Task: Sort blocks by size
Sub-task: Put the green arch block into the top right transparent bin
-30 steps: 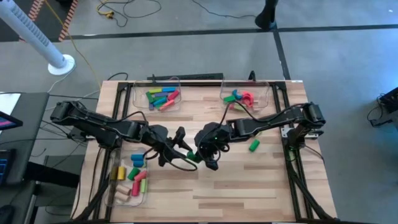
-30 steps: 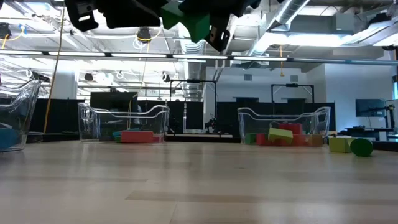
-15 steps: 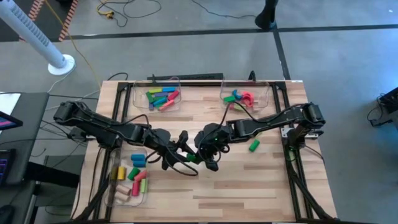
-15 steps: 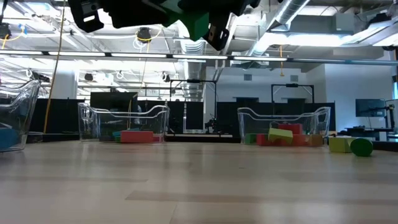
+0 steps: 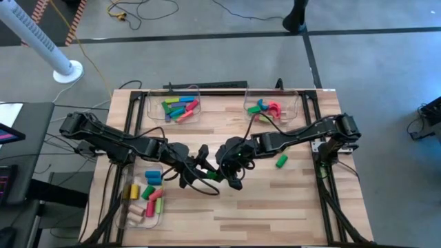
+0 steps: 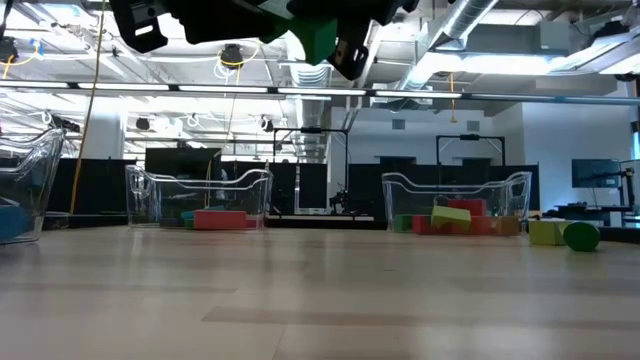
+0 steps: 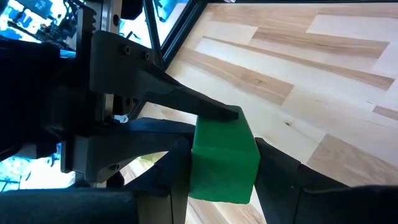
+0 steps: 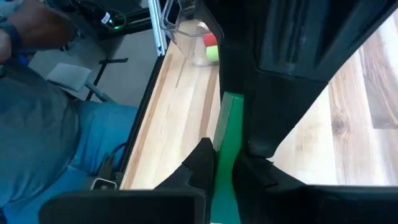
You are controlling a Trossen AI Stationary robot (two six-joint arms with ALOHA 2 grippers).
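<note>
Closing in mid-air at the high view's centre, the left gripper point(image 5: 200, 167) has crept rightward until both it and the right gripper point(image 5: 229, 172) clamp the green wooden cube block point(image 7: 224, 163). That looks like a handover, so the cube is not yet sorted into any clear plastic bin point(image 5: 145, 217).

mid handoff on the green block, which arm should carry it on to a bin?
Probably the left. Both hands meet at mid-table above the wood: the left hand and the right hand each grip the green block. The left arm sits nearer the front-left bin.
</note>
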